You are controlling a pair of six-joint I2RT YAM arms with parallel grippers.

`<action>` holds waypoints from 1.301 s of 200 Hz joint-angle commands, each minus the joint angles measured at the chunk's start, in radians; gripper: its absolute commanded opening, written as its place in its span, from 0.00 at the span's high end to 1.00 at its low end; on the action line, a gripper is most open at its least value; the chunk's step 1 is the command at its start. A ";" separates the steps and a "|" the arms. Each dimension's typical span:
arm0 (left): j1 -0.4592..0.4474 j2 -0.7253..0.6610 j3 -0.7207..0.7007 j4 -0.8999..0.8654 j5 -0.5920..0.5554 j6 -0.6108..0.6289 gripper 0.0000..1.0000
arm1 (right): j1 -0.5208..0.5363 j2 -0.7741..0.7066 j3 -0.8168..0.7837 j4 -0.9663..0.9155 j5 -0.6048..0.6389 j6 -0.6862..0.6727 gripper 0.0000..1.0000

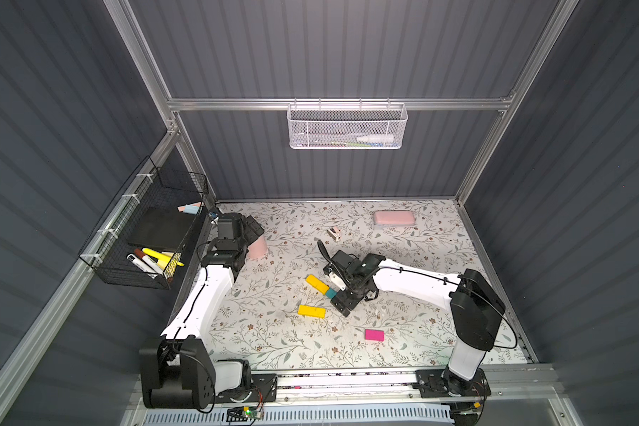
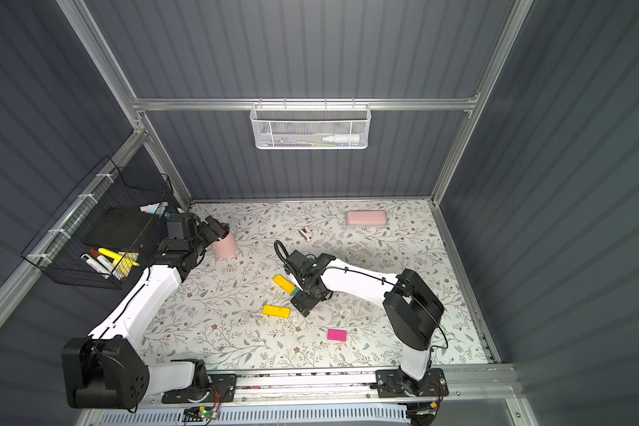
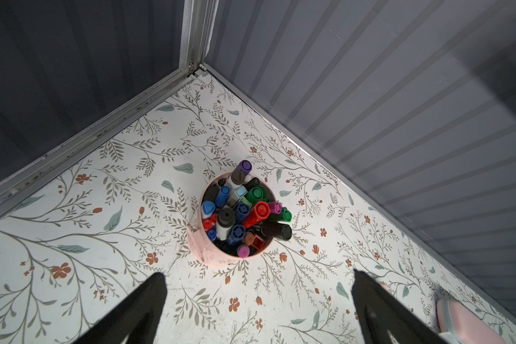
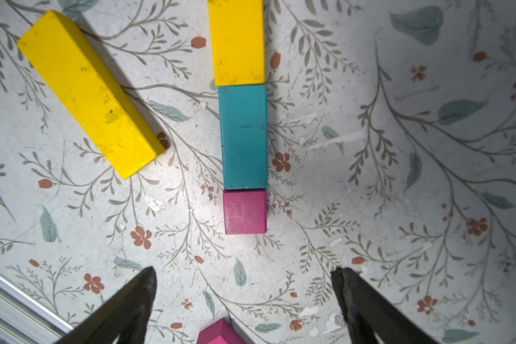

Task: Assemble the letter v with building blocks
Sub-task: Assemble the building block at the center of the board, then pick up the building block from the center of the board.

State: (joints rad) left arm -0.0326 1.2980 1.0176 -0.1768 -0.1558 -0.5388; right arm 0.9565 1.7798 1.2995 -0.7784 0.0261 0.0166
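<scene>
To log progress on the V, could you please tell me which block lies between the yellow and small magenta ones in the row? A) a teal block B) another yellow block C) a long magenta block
A: the teal block sits end to end between the yellow block and the small magenta block.

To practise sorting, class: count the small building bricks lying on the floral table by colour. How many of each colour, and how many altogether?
Yellow rectangular plastic bricks: 2
Teal rectangular plastic brick: 1
Magenta rectangular plastic bricks, one short, one long: 2
Total: 5
</scene>
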 commanded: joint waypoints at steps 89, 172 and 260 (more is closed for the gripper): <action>-0.072 0.127 0.209 -0.147 0.413 0.291 0.01 | -0.195 -0.314 -0.218 0.080 -0.031 0.317 0.01; -0.640 0.272 0.508 -0.647 0.257 0.723 0.01 | -0.600 -0.456 -0.331 0.076 -0.087 0.539 0.01; -1.092 0.468 0.475 -0.655 0.276 0.758 0.02 | -0.875 -0.646 -0.563 0.179 -0.159 0.639 0.01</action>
State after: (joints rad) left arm -1.0599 1.7573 1.5009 -0.7925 0.1078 0.1829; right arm 0.1139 1.1339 0.7639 -0.6376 -0.0864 0.6117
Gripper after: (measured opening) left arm 0.985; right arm 0.989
